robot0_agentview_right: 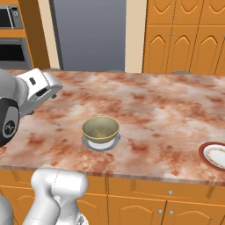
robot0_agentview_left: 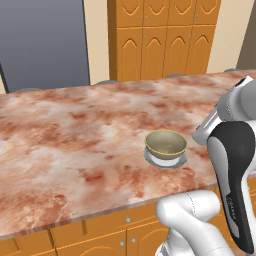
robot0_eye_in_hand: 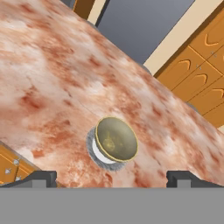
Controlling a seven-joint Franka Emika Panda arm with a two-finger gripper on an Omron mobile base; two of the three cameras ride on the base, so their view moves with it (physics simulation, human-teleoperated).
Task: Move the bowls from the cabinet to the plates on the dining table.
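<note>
One olive-bronze bowl (robot0_agentview_left: pixel 166 144) (robot0_agentview_right: pixel 100 128) with a yellowish speckled inside sits upright on the grey-rimmed plate (robot0_agentview_left: pixel 148 158) (robot0_agentview_right: pixel 86 143) near the front edge of the dining table (robot0_agentview_left: pixel 75 130). A red-rimmed plate (robot0_agentview_right: pixel 204 152) with a bare white centre lies farther right on the same top, cut by the picture's edge. In the hand view my gripper (robot0_eye_in_hand: pixel 111 178) stands open with nothing between its fingertips (robot0_eye_in_hand: pixel 43 177), raised above and back from the bowl (robot0_eye_in_hand: pixel 116 139) and its plate (robot0_eye_in_hand: pixel 90 146). The cabinet is in view.
Tall full-height orange cupboards (robot0_agentview_left: pixel 165 40) stand behind the table beside a grey refrigerator (robot0_agentview_left: pixel 45 45). A built-in oven and microwave (robot0_agentview_right: pixel 13 35) sit at the far left. Orange doors with silver knobs (robot0_agentview_right: pixel 171 193) run under the table's front edge.
</note>
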